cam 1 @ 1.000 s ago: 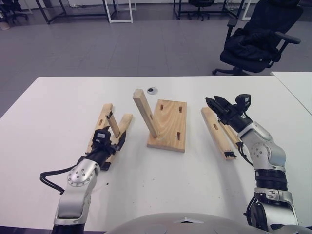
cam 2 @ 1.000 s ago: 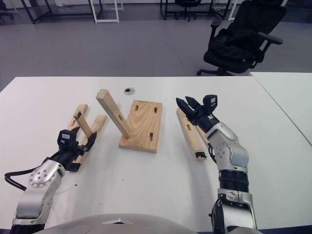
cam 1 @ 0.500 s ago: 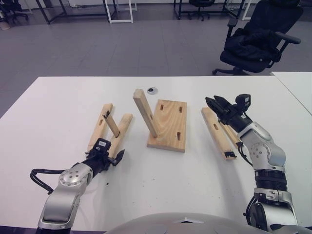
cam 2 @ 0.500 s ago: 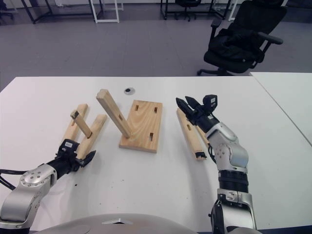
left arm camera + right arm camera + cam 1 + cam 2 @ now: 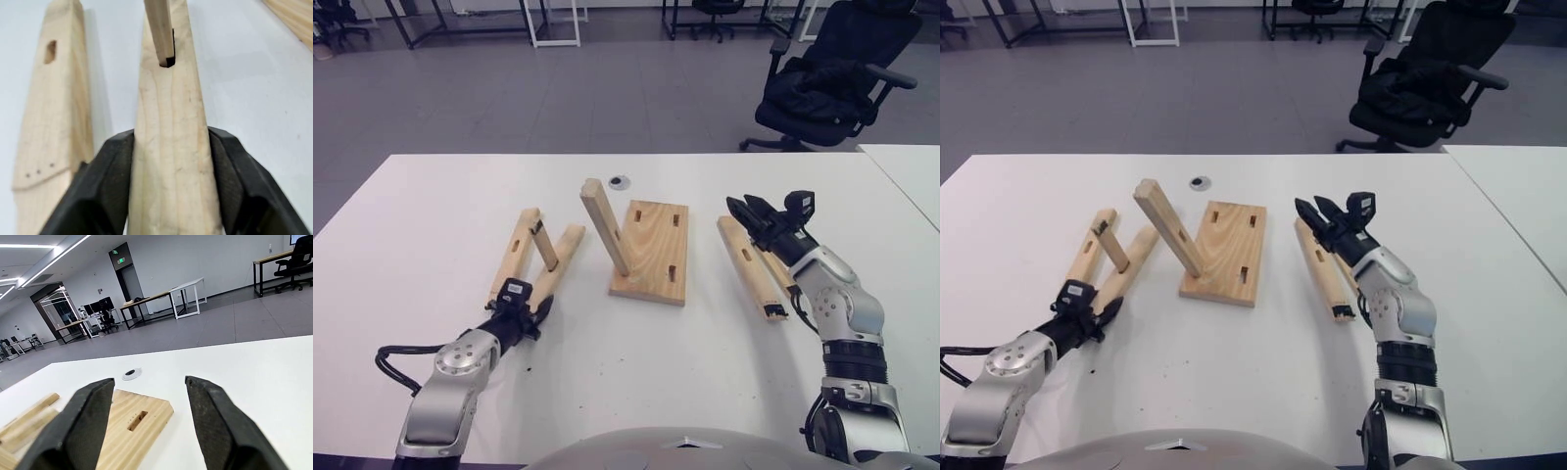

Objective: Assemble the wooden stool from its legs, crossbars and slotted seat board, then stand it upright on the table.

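Observation:
The slotted seat board (image 5: pixel 651 252) lies flat mid-table, with one leg (image 5: pixel 607 227) stuck in a slot and leaning left. Left of it lie two legs (image 5: pixel 514 257) side by side, and a thin crossbar (image 5: pixel 543 245) is plugged into the right one (image 5: pixel 558 266). My left gripper (image 5: pixel 524 311) sits at that leg's near end, and its black fingers (image 5: pixel 107 186) press both sides of the leg (image 5: pixel 171 147). One more leg and a thin crossbar lie right of the board. My right gripper (image 5: pixel 749 209) hangs open over their far end, pointing at the board (image 5: pixel 137 418).
A small round grommet (image 5: pixel 619 181) sits in the table behind the board. The white table (image 5: pixel 636 343) has bare room along the near side. A second table edge (image 5: pixel 911 176) lies to the right, and an office chair (image 5: pixel 837 78) stands on the floor beyond.
My left gripper came down and closed on the near end of the leg with the crossbar. The right arm stayed still.

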Motion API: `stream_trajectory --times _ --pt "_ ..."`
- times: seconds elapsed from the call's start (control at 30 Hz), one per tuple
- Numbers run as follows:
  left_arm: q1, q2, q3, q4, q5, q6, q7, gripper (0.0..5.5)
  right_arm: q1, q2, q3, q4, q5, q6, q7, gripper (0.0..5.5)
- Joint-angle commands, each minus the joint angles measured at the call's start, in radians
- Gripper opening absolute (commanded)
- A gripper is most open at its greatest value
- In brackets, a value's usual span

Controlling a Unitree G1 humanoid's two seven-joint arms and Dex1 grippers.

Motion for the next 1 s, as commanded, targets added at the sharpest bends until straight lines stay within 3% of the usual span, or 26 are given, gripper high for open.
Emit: stream_trajectory --times 0.03,0.13,0.2,0.27,0.53,1.0 --pt "-0.300 0.065 0.131 -0.035 -0.134 -0.051 -0.048 2.10 -0.266 -0.025 -0.076 0.020 0.138 0.166 -0.054 2.71" --pt "-0.550 0.121 0.088 0.072 -0.129 -0.084 -0.095 2.10 -0.479 0.022 -0.116 0.041 0.323 0.365 -0.095 3.04" --pt "-0.702 0.110 0.027 0.108 -0.146 -0.092 -0.127 2.10 -0.641 0.114 -0.157 0.076 0.455 0.434 -0.191 3.51" --pt "-0.790 0.080 -0.033 0.086 -0.178 -0.083 -0.153 2.10 -0.738 0.185 -0.193 0.093 0.565 0.474 -0.271 3.52" --pt "-0.772 0.104 -0.155 0.028 -0.156 -0.088 -0.218 2.10 -0.770 0.207 -0.253 0.085 0.707 0.489 -0.398 3.52" --pt "-0.778 0.127 -0.173 0.054 -0.102 -0.125 -0.232 2.08 -0.726 0.195 -0.251 -0.014 0.817 0.482 -0.483 1.24"
